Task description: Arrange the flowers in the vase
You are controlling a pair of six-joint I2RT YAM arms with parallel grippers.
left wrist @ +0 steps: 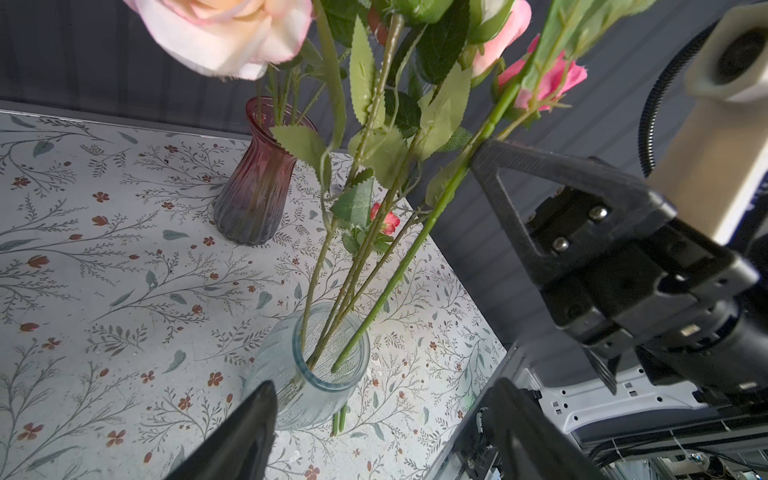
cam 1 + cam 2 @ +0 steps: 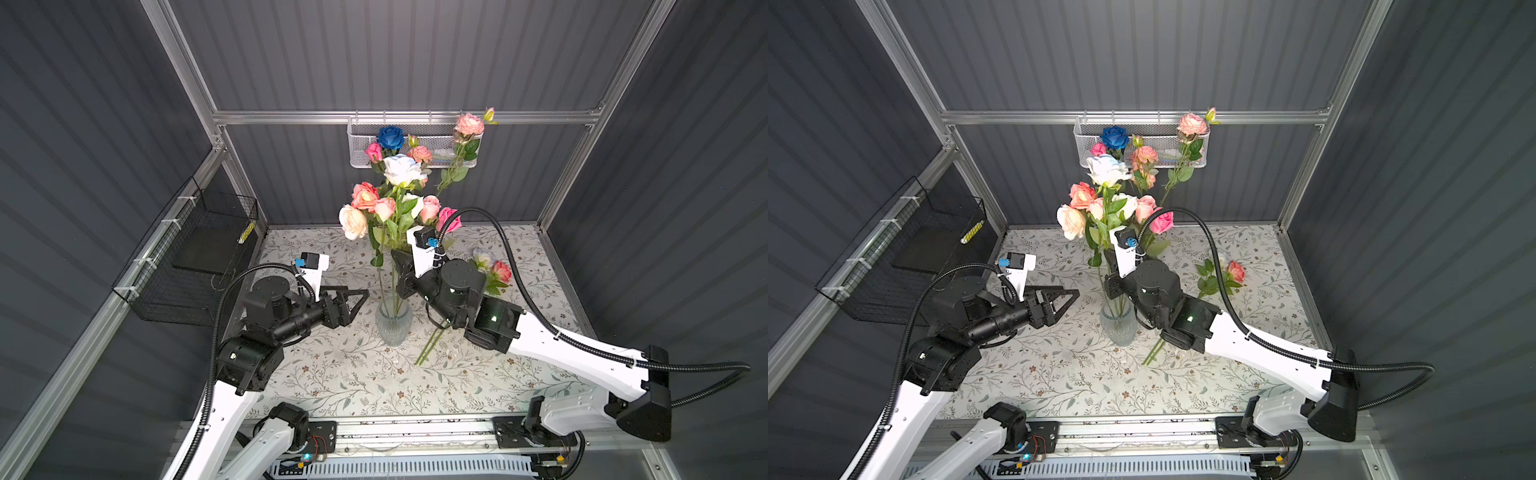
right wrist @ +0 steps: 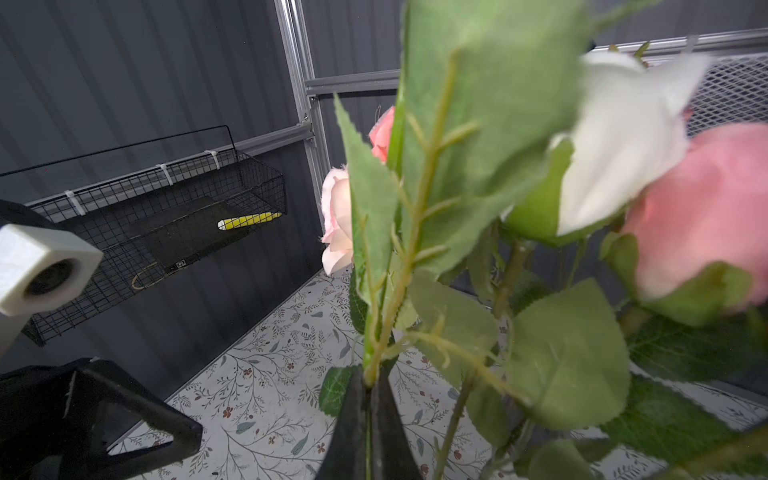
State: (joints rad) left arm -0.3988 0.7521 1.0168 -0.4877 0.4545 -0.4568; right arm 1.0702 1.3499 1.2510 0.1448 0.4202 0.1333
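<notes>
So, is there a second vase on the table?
Yes, in the left wrist view a dark red vase stands on the table, apart from the clear vase.

You have bright, even light from overhead in both top views: the pale tabletop (image 2: 353,374) is clearly lit, the dark walls (image 2: 83,166) stay dim, and shadows under the arms (image 2: 582,357) are soft. In the right wrist view the nearest flowers (image 3: 623,145) blur badly, while the wire basket (image 3: 166,208) stays sharp.
</notes>
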